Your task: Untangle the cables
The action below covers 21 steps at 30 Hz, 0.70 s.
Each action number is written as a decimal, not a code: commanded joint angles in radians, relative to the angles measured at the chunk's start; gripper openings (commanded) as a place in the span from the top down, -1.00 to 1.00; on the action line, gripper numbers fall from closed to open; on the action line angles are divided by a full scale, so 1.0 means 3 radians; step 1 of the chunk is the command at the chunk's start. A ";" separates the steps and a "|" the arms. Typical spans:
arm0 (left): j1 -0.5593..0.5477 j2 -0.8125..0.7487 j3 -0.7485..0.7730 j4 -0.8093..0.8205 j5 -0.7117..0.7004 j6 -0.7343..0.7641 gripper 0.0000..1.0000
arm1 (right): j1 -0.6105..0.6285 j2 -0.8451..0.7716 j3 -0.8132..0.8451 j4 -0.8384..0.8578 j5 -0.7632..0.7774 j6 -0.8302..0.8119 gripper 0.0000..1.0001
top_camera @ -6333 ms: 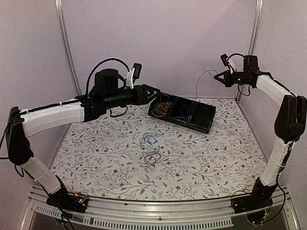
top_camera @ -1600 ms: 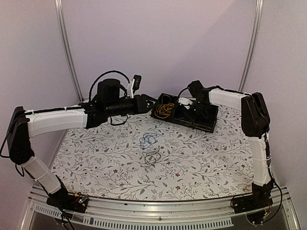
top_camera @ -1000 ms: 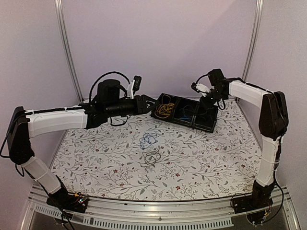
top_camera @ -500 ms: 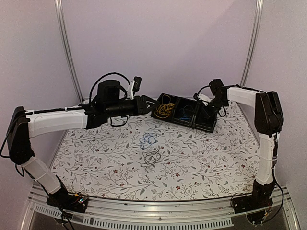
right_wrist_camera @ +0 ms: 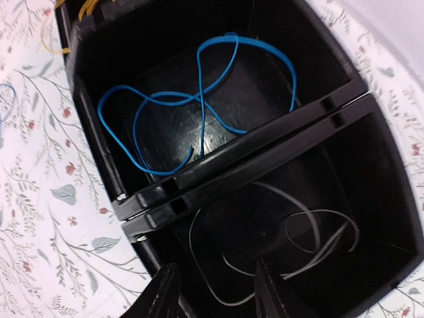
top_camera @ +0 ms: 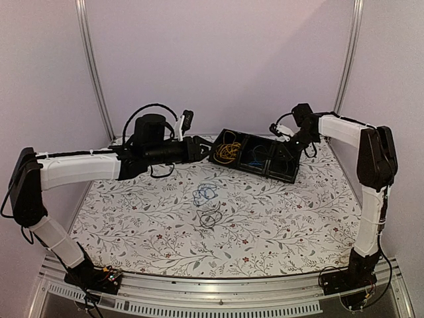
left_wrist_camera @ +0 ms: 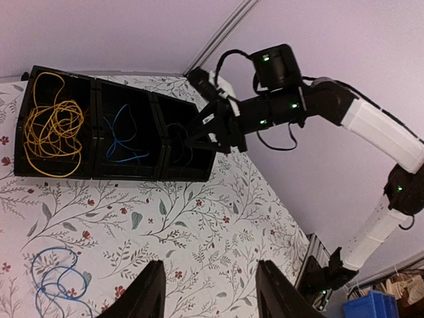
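Observation:
A black tray [top_camera: 265, 173] with three compartments sits at the back of the table. A yellow-orange cable [top_camera: 227, 149] fills its left compartment, a blue cable [right_wrist_camera: 192, 99] lies in the middle one, and a thin grey-black cable [right_wrist_camera: 298, 232] lies in the right one. A blue cable bundle [top_camera: 205, 193] and a black cable bundle [top_camera: 211, 217] lie on the mat. My right gripper [right_wrist_camera: 218, 298] is open and empty just above the right compartment. My left gripper [left_wrist_camera: 212, 298] is open and empty, held above the mat beside the tray's left end.
The flowered mat [top_camera: 278, 225] covers the table. Metal frame posts [top_camera: 93, 66] stand at the back corners against the lilac walls. The right arm [left_wrist_camera: 371, 126] reaches over the tray from the right. The left arm [top_camera: 79, 169] stretches across the back left.
The thin cable that my right gripper held high at the right now lies in the tray's right compartment. That gripper dipped into the tray, rose, and now hovers over it. The left arm lowered its gripper a little.

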 commanded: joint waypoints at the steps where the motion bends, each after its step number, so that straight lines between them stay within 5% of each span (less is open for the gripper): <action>1: 0.0064 0.0007 -0.0218 -0.0239 -0.0238 0.0222 0.00 | 0.0000 -0.0618 -0.0040 -0.0004 -0.0128 -0.0030 0.12; 11: 0.0060 -0.0012 -0.0671 -0.1060 -0.0648 0.0424 0.06 | 0.0662 -0.0999 -0.0951 0.0581 -0.0970 -0.0480 0.14; 21: 0.0059 0.0044 -0.1022 -0.0988 -0.0081 0.0201 0.07 | 0.1472 -0.0456 -0.0937 0.0962 -0.0681 -0.0934 -0.05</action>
